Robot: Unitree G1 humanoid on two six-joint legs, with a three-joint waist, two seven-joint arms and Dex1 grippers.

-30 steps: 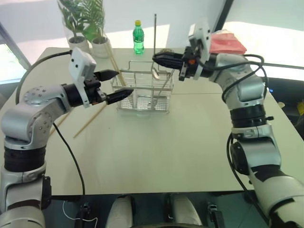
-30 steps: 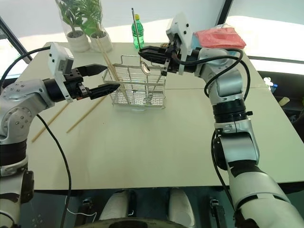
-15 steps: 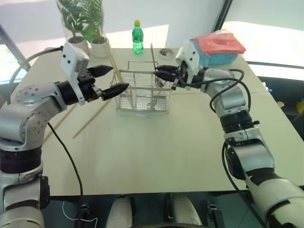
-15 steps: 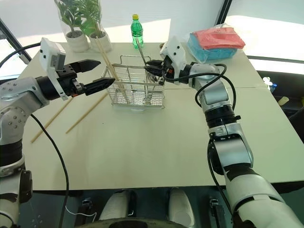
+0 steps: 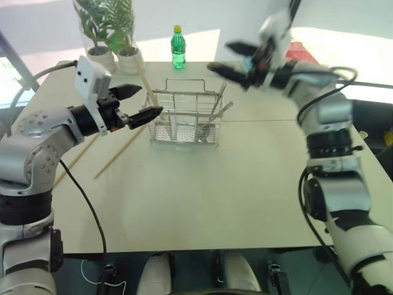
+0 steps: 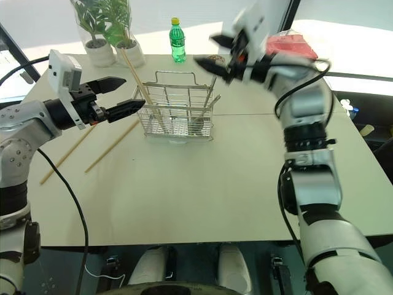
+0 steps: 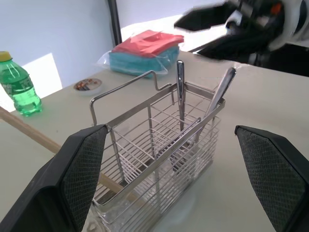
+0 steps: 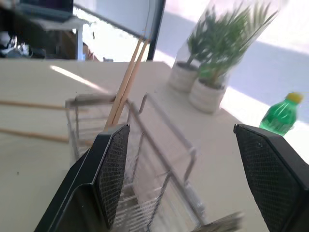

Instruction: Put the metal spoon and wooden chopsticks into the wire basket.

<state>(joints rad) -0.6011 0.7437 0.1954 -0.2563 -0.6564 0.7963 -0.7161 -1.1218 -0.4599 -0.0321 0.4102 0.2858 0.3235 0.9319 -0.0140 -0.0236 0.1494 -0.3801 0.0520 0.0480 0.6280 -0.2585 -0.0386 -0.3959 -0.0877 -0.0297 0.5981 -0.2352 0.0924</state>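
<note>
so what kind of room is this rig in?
Probably an office or lab test space, not a kitchen: a plain pale table by bright windows, potted plants and a green bottle at the far edge, and a wire basket set out as a prop.

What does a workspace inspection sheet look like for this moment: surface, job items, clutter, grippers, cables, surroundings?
Surface: beige table, mostly bare in front of the basket.
Job items: wire basket upright mid-table. Metal spoon stands inside it, handle up, beside other metal utensils. Two wooden chopsticks lean in the basket's left end; two more chopsticks lie flat on the table to its left.
Clutter: green bottle, two potted plants, small dish, red and blue bagged cloths.
Grippers: left gripper open, empty, beside the basket's left end. Right gripper open, empty, above the basket's right end.
Cables: black cable hangs along the left arm, another loops along the right.
Surroundings: bright windows behind; a desk and equipment beyond the table.
</note>
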